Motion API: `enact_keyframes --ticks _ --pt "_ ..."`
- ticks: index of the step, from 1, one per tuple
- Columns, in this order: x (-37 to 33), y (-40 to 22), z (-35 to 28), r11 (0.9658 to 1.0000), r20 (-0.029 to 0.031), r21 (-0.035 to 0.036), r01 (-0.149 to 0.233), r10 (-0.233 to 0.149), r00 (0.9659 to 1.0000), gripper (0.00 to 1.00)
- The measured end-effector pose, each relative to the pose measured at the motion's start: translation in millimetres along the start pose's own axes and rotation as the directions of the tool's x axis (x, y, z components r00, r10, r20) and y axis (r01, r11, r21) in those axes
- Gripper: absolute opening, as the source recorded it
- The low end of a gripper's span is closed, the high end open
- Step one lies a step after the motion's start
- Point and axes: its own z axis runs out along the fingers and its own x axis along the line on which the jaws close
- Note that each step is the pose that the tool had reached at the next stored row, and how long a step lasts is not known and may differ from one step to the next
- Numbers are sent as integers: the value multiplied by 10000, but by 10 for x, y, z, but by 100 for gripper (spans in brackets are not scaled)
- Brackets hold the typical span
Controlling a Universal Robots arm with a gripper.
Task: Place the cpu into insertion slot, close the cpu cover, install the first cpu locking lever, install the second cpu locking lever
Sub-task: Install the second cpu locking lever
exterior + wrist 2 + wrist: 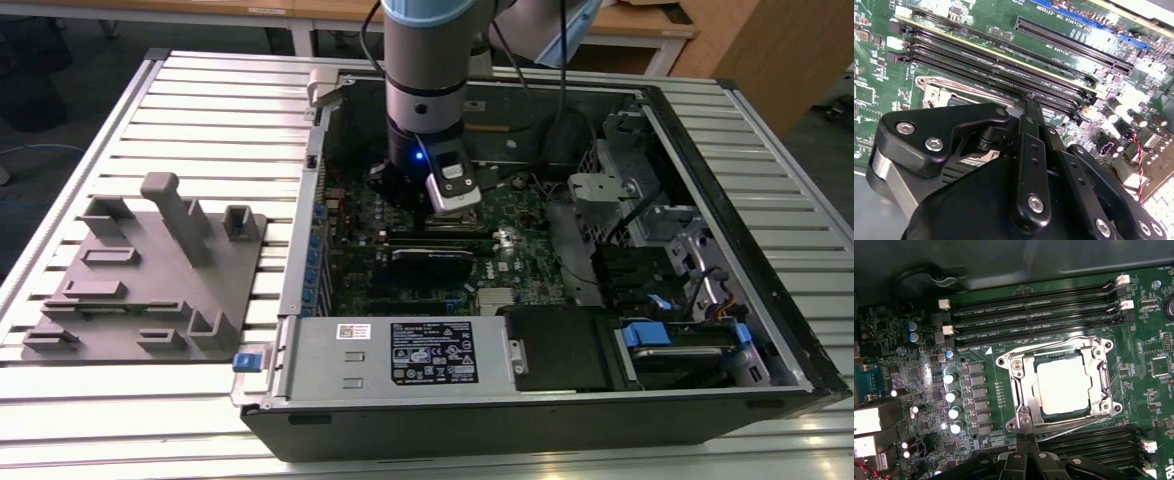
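Jaws pressed together, nothing between; gripper (1026, 440) tips sit at socket edge by lever hinge corner. The cpu (1063, 386) seated in the insertion slot (1099, 412), the cpu cover (1021, 385) down over it, just beyond tips

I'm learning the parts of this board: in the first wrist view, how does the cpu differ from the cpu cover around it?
The cpu is a solid, flat square with a pale, dull metal top; the cpu cover is a thin shiny frame with a cut-out centre. The cpu sits inside, in the middle of the insertion slot; the cpu cover runs round its edges, closed down over it. Both are metal, square and lie flat on the green board.
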Motion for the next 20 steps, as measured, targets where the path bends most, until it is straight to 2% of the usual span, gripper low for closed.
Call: enact_keyframes --ticks 7,10,13,16,20 --pt "12 -2 13 10000 -2 -13 0 0 10000 10" --pt "17 -3 18 10000 -8 -40 -1 1 10000 10" --pt "20 -4 26 9999 -31 -169 -6 6 10000 10" --pt "21 -4 32 9993 -68 -379 -15 12 10000 10" --pt "22 -5 38 9985 -98 -539 -23 18 10000 10"
